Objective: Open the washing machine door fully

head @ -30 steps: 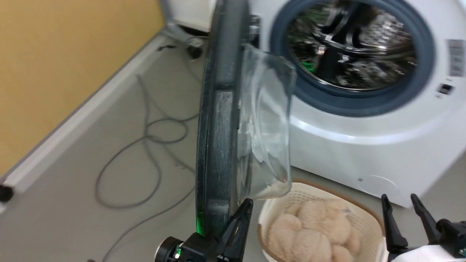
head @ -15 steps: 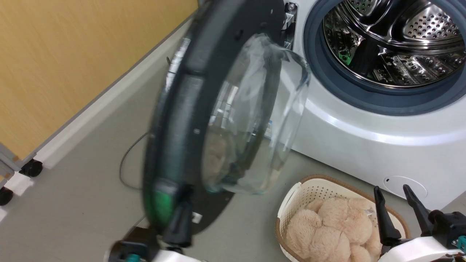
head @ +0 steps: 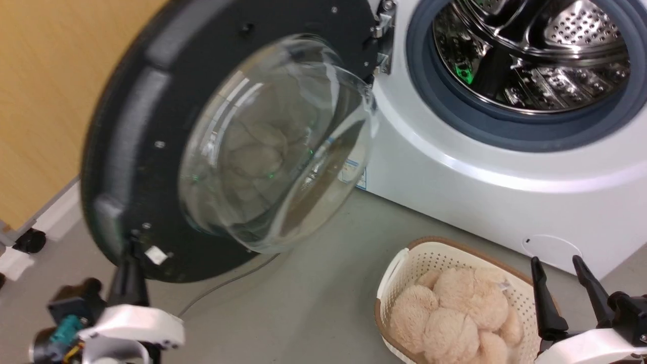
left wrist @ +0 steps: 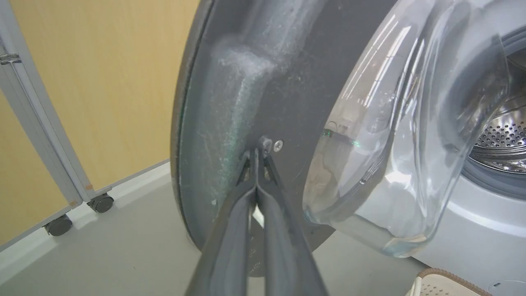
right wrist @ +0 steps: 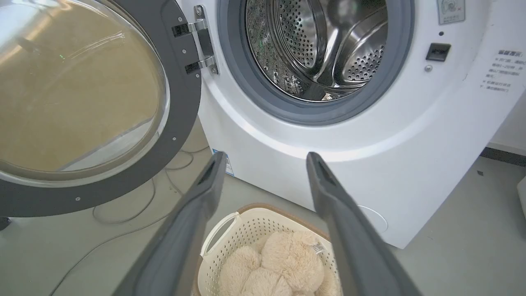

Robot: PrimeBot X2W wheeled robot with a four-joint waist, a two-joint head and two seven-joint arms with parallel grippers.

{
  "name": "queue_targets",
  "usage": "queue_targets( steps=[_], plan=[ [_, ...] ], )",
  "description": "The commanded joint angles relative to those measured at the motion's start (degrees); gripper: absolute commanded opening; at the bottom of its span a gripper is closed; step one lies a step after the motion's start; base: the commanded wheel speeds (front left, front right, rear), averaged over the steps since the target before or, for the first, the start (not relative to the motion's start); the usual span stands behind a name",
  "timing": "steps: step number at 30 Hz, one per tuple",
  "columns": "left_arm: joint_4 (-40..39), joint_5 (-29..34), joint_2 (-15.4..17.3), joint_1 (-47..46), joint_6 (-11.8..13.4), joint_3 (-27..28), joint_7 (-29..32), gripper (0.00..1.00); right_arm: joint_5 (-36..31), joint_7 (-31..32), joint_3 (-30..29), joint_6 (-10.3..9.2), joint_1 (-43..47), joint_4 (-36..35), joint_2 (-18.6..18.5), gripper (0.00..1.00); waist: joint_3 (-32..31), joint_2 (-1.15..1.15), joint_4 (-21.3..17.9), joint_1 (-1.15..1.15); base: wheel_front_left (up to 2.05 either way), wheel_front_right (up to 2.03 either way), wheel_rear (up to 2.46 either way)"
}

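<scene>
The washing machine door (head: 126,126), round and black with a bulging clear glass bowl (head: 273,146), stands swung far out to the left, its inner face towards me. The white washing machine (head: 505,202) shows its steel drum (head: 530,50) inside a grey gasket. My left gripper (head: 130,248) is shut, its tips touching the door's lower inner rim; in the left wrist view the closed tips (left wrist: 257,153) press beside a screw on the door (left wrist: 246,82). My right gripper (head: 561,275) hangs open at the lower right, away from the door (right wrist: 181,102), over the basket.
A cream perforated basket (head: 399,283) holding a beige plush toy (head: 465,313) sits on the floor before the machine. A grey cable (head: 227,283) lies under the door. A yellow panel on caster wheels (left wrist: 100,202) stands at the left.
The door has swung from edge-on to wide open towards the left. My left gripper has moved left with its lower rim. The head camera has shifted too.
</scene>
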Motion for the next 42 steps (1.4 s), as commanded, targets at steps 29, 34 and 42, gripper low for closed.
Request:
queue_targets(
  steps=[29, 34, 42],
  plan=[
    [-0.1, 11.9, -8.2, 4.6, -6.0, 15.1, -0.2, 0.00, 1.3, -1.3, 1.1, 0.05, 1.6, 1.4, 0.1, 1.00, -4.3, 0.00, -7.2, 0.00, 0.00, 0.00, 0.00],
    [-5.0, 13.6, -10.7, 7.9, -6.3, 12.3, -0.2, 0.77, 1.2, -1.8, 0.9, 0.05, 1.7, 1.8, 0.1, 1.00, -5.1, 0.00, -9.2, 0.00, 0.00, 0.00, 0.00],
    [-4.6, 14.7, -12.3, 9.6, -7.1, 5.6, -0.2, 1.00, 0.1, -2.3, 0.9, 0.05, 1.2, 2.0, 0.1, 1.00, -6.5, 0.00, -14.6, 0.00, 0.00, 0.00, 0.00]
  ],
)
